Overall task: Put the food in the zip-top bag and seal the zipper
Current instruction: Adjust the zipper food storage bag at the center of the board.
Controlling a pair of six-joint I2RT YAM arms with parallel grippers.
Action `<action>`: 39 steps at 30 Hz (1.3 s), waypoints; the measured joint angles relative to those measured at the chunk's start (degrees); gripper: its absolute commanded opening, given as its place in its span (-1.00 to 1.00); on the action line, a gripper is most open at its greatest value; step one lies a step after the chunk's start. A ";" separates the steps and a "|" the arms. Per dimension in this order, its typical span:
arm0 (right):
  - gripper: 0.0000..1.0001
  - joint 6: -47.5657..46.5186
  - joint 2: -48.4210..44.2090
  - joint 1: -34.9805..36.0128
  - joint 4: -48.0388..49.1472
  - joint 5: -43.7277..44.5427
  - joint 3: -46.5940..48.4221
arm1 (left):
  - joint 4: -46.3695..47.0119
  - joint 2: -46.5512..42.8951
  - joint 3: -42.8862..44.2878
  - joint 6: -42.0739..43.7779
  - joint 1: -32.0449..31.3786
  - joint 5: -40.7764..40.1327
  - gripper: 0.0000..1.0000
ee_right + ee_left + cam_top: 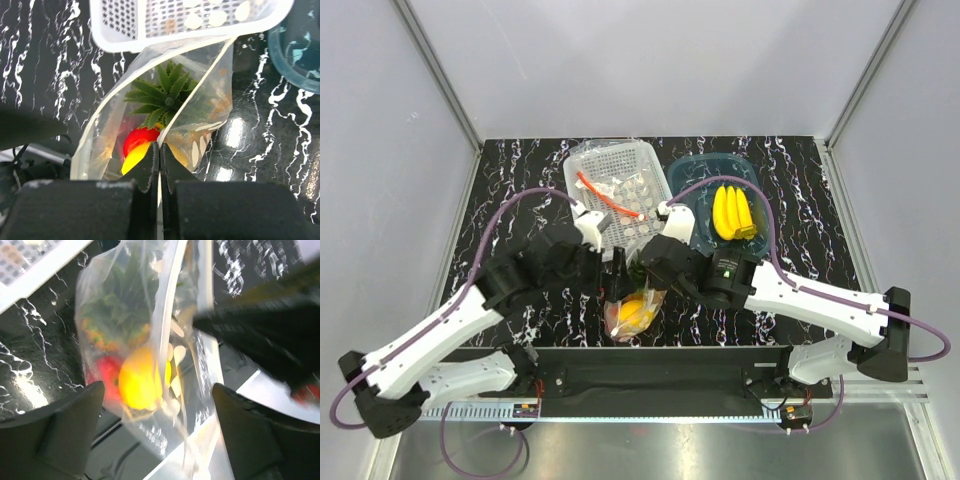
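Bright, glossy glare; blurred left-wrist view

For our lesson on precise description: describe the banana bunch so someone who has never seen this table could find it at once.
On the black marbled table, look to the far edge, where a white perforated basket sits beside a blue-tinted tub. The banana bunch lies alone in that tub. It is long and yellow, whereas the yellow lemon sits inside the zip-top bag.
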 measured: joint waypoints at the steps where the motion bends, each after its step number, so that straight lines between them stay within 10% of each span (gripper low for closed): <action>1: -1.00 0.13 0.00 -0.28 -0.20 0.37 0.00 | -0.37 -1.55 0.02 0.37 0.00 -0.17 0.98; 23: -1.00 7.15 -7.89 -6.40 -11.56 7.19 -0.02 | 18.67 -22.84 -22.25 7.26 -12.09 0.90 0.96; 31: -1.00 7.45 -8.24 -6.45 -12.57 8.17 -0.17 | 26.91 -22.38 -25.49 14.05 -31.08 -17.55 0.79; 39: -1.00 7.37 -8.50 -6.47 -11.85 8.17 -2.16 | 32.92 -27.32 -34.16 16.02 -33.03 -37.46 0.71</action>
